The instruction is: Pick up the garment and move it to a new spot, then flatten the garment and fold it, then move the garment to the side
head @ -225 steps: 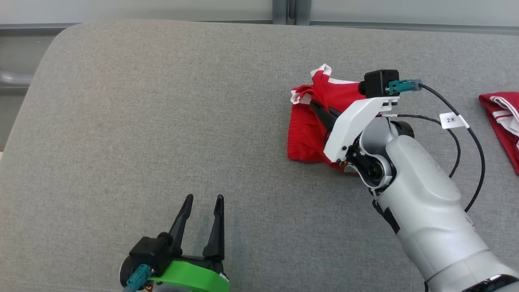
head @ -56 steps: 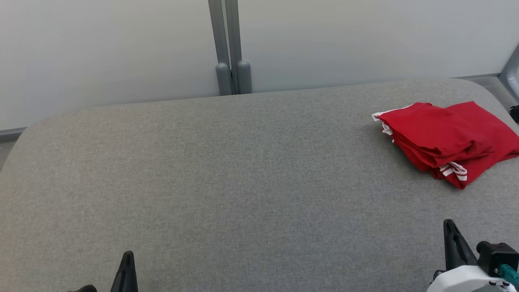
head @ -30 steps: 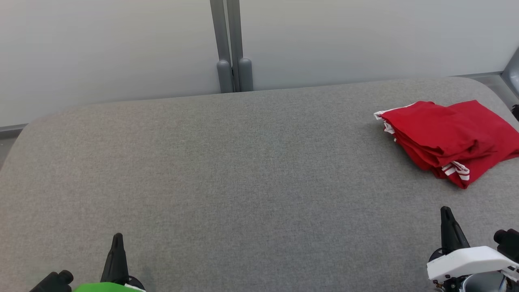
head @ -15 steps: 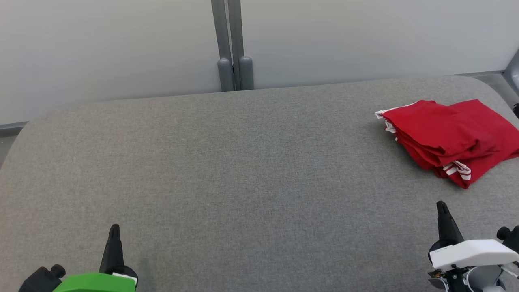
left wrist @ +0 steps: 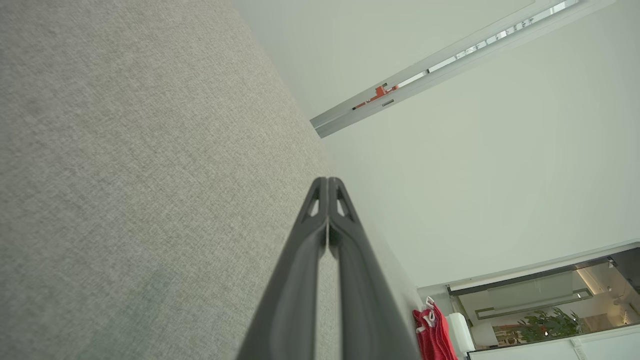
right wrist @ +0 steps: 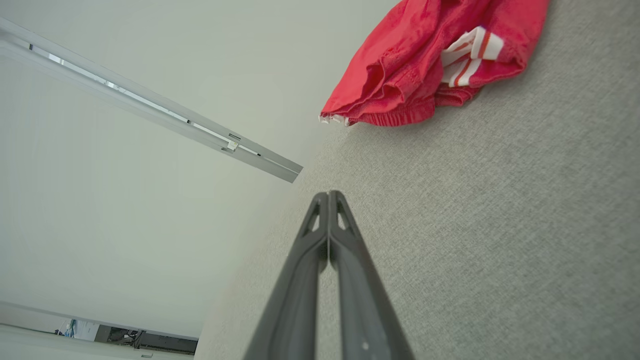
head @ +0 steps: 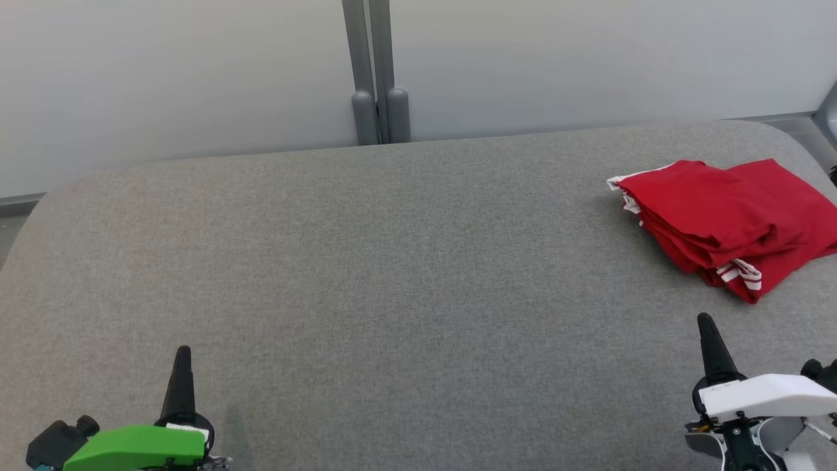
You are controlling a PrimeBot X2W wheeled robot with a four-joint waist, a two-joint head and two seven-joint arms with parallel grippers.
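The garment (head: 726, 219), red with white stripes, lies folded in a stack at the far right of the grey padded surface (head: 392, 281). It also appears in the right wrist view as the garment (right wrist: 425, 65) ahead of my fingers, and small and far off in the left wrist view as the garment (left wrist: 432, 332). My left gripper (head: 182, 356) sits at the lower left, shut and empty, fingers pressed together (left wrist: 328, 190). My right gripper (head: 706, 327) sits at the lower right, shut and empty (right wrist: 328, 200), a good distance short of the garment.
A pale wall with a grey vertical post (head: 374, 72) stands behind the surface. The surface's rounded corners fall away at the far left and far right. Broad bare grey cloth lies between the two grippers.
The left gripper has closed, and the right gripper has moved away from the garment to the lower right. The garment has not moved on the surface; the camera has shifted slightly.
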